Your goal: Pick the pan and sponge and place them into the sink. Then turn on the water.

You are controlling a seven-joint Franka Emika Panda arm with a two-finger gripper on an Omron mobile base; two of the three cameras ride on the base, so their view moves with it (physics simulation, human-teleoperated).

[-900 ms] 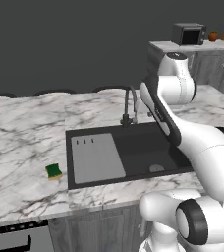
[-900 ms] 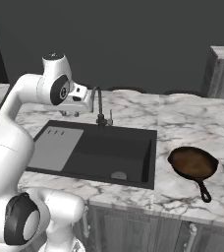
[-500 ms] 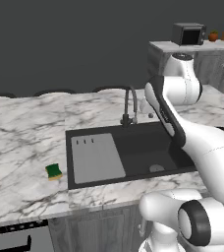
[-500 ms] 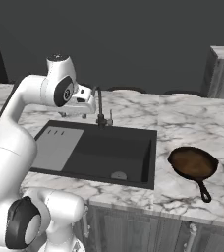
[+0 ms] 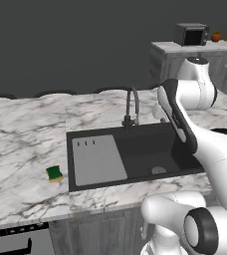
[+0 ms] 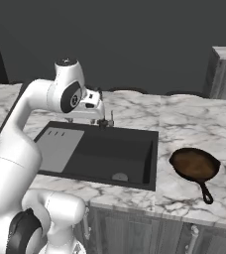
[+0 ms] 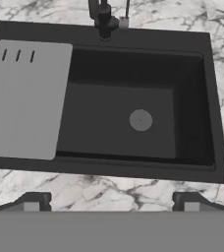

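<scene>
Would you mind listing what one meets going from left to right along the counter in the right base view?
Grey drainboard → sink basin with its drain → strip of marble counter → pan, its handle pointing toward the near right.

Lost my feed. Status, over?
Gripper open, empty, above sink. Pan on counter right of sink; sponge left. Nothing blocking.
</scene>
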